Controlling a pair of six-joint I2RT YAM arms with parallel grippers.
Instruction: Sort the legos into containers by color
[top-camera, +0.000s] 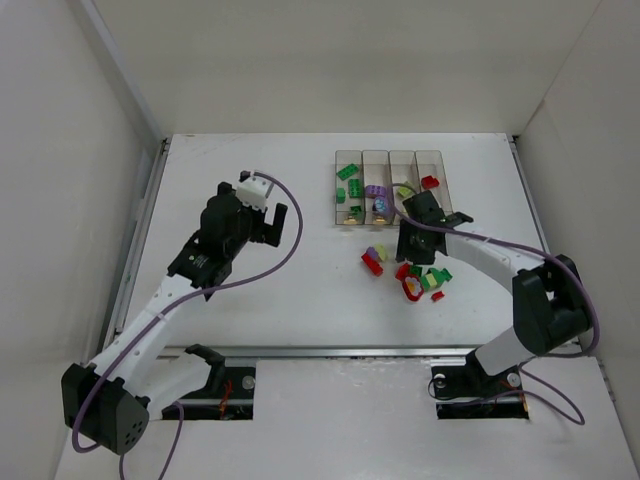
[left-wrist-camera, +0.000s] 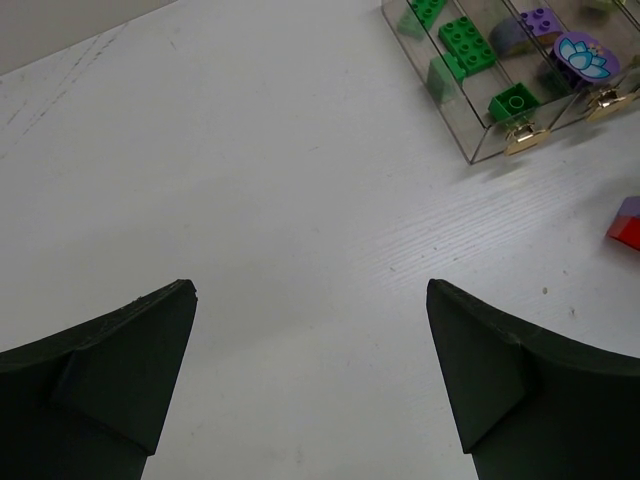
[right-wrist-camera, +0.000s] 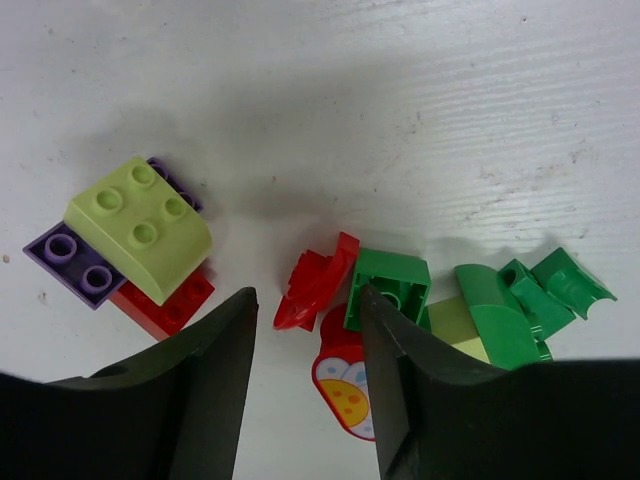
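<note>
Four clear containers (top-camera: 390, 160) stand in a row at the back right, holding green (top-camera: 349, 172), purple (top-camera: 376, 191), yellow-green (top-camera: 403, 187) and red (top-camera: 430, 182) legos. Loose legos lie in front of them. My right gripper (right-wrist-camera: 307, 295) is low over this pile, jaws partly apart. A small red lego (right-wrist-camera: 315, 280) lies between the fingertips; the right fingertip (right-wrist-camera: 385, 320) touches a green brick (right-wrist-camera: 390, 280), the left one stands clear. My left gripper (left-wrist-camera: 310, 290) hangs wide open over bare table, left of the containers (left-wrist-camera: 480, 150).
A yellow-green curved brick (right-wrist-camera: 140, 225) sits stacked on purple (right-wrist-camera: 60, 255) and red (right-wrist-camera: 165, 300) pieces left of the right gripper. A red piece with a picture (right-wrist-camera: 345, 390) and more green legos (right-wrist-camera: 500, 310) lie to its right. White walls enclose the table (top-camera: 250, 300).
</note>
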